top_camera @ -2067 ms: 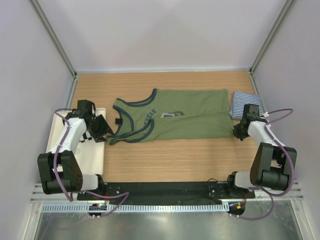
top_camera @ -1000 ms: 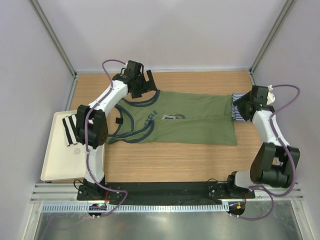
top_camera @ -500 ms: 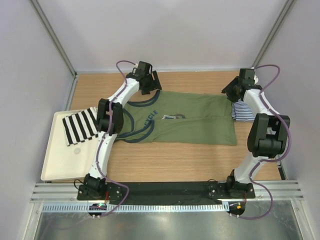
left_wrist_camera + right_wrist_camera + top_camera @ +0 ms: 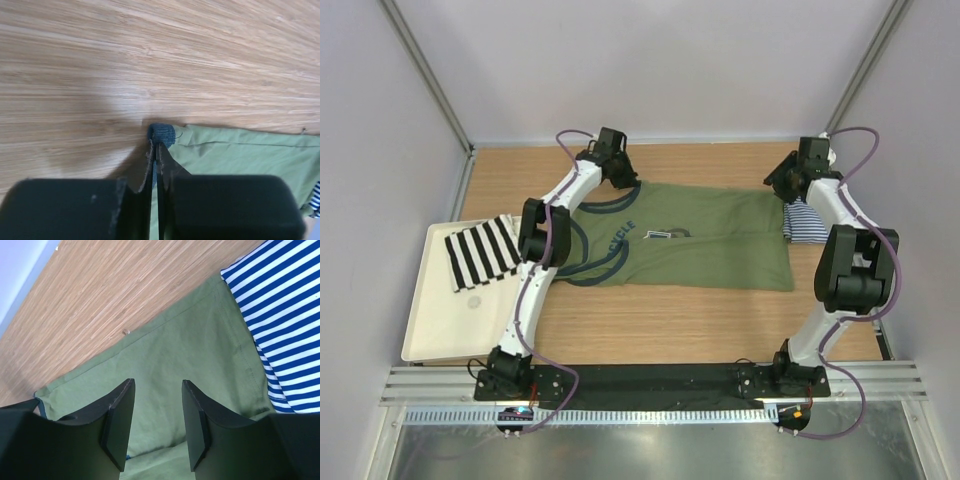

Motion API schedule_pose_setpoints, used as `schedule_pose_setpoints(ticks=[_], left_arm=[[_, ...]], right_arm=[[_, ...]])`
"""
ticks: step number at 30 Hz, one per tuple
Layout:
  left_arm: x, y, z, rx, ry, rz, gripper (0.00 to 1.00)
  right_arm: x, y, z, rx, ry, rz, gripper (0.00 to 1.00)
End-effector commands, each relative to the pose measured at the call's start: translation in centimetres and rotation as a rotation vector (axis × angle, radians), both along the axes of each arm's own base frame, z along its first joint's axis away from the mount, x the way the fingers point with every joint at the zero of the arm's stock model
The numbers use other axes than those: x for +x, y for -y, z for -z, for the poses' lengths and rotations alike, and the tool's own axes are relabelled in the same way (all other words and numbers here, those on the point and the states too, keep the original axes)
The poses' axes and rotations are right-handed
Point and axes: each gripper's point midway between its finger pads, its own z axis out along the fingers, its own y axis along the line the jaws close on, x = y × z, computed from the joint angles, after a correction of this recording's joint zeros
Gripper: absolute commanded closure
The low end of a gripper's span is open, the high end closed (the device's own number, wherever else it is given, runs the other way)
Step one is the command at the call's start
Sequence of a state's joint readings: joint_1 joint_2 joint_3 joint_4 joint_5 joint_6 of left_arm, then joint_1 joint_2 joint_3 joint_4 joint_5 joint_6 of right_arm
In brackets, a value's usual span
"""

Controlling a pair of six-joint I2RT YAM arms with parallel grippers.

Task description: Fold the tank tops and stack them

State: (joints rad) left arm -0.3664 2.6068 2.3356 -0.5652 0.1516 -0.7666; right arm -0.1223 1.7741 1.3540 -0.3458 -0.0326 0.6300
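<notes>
L gripper (image 4: 156, 146) clamped on olive top's (image 4: 240, 155) underarm edge; R gripper (image 4: 157, 390) spread wide over its hem.

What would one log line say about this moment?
left gripper: shut on olive tank top underarm edge | right gripper: open over its hem | striped tank top: beside that hem

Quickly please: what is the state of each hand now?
Left hand: closed on the underarm edge of the green top.
Right hand: open, holding nothing, over the green top.
</notes>
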Motion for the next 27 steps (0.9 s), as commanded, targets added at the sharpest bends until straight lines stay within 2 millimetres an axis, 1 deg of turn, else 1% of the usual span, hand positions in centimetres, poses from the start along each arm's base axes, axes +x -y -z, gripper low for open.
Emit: schedule_pose_setpoints(ticks=[1,2,3,4,5,6,7,8,9,10,11,12,13,15,18,19,20,21,23,24,25,26,27], left_arm=[[0.7,1.2,-1.6,-0.067,0.048,0.025,1.00],[0.9,0.9,-2.6,-0.064,0.069,0.014,1.00],[0.4,-0.1,-1.4,-0.050,0.041,0.002,1.00],[0.3,-0.6,-1.5,-0.049,0.044,-0.005,1.00],[0.9,-1.5,-2.7,-0.059,0.071,-0.021,1.00],[0.5,-2.3,-1.9,-0.051,0.052,-0.031,1.00],[0.5,-2.7,-2.0,-0.047,0.055,-0.030,1.00],[0.5,-3.6,-1.9,-0.038,0.053,-0.039,1.00],[0.4,-3.9,-2.0,-0.035,0.052,-0.039,1.00],[0.4,-4.3,-2.0,-0.029,0.053,-0.036,1.00],[0.3,-4.4,-2.1,-0.034,0.051,-0.027,1.00],[0.3,-4.5,-2.1,-0.038,0.051,-0.019,1.00],[0.3,-4.4,-2.0,-0.040,0.051,-0.010,1.00],[0.2,-4.4,-1.9,-0.042,0.045,-0.008,1.00],[0.3,-4.5,-2.1,-0.035,0.049,-0.008,0.99],[0.3,-4.5,-2.2,-0.034,0.051,-0.005,0.98],[0.3,-4.4,-2.1,-0.035,0.053,-0.001,0.95],[0.4,-4.2,-2.8,-0.048,0.063,0.011,0.78],[0.4,-4.0,-2.5,-0.051,0.054,0.024,0.54],[0.6,-3.9,-3.1,-0.050,0.066,0.026,0.44],[0.6,-4.0,-3.2,-0.043,0.062,0.025,0.41],[0.8,-4.0,-3.6,-0.042,0.071,0.024,0.39],[0.9,-4.0,-3.7,-0.039,0.078,0.020,0.38]], right_arm=[[1.6,0.7,-1.0,-0.047,0.050,-0.016,0.52],[1.7,0.8,-0.5,-0.056,0.038,-0.017,0.52],[1.8,0.9,-0.4,-0.061,0.037,-0.020,0.52],[2.0,1.0,-0.3,-0.069,0.036,-0.021,0.52],[2.2,1.1,0.4,-0.078,0.020,-0.030,0.52],[2.4,1.2,0.6,-0.081,0.012,-0.034,0.52],[3.0,1.2,0.4,-0.083,0.015,-0.039,0.52],[3.3,1.1,0.4,-0.080,0.018,-0.053,0.52],[3.6,1.0,1.4,-0.078,0.001,-0.061,0.51],[4.1,1.2,1.0,-0.084,0.005,-0.059,0.48],[4.4,1.4,1.0,-0.096,0.005,-0.058,0.47],[4.6,1.5,1.8,-0.095,-0.012,-0.055,0.46],[5.1,1.6,1.5,-0.100,-0.004,-0.055,0.43],[5.6,2.8,2.1,-0.149,-0.030,-0.024,0.43],[5.9,3.3,3.3,-0.168,-0.077,-0.019,0.49],[6.5,3.3,4.1,-0.163,-0.091,-0.022,0.54],[6.7,3.3,4.4,-0.158,-0.097,-0.022,0.56],[6.9,3.0,4.8,-0.147,-0.100,-0.031,0.56],[7.8,3.2,5.5,-0.144,-0.092,-0.023,0.55],[8.5,3.5,4.9,-0.157,-0.077,-0.015,0.52],[8.8,3.5,5.6,-0.160,-0.088,-0.023,0.51],[9.0,3.6,5.6,-0.160,-0.087,-0.022,0.50],[9.6,3.6,5.0,-0.163,-0.075,-0.025,0.49]])
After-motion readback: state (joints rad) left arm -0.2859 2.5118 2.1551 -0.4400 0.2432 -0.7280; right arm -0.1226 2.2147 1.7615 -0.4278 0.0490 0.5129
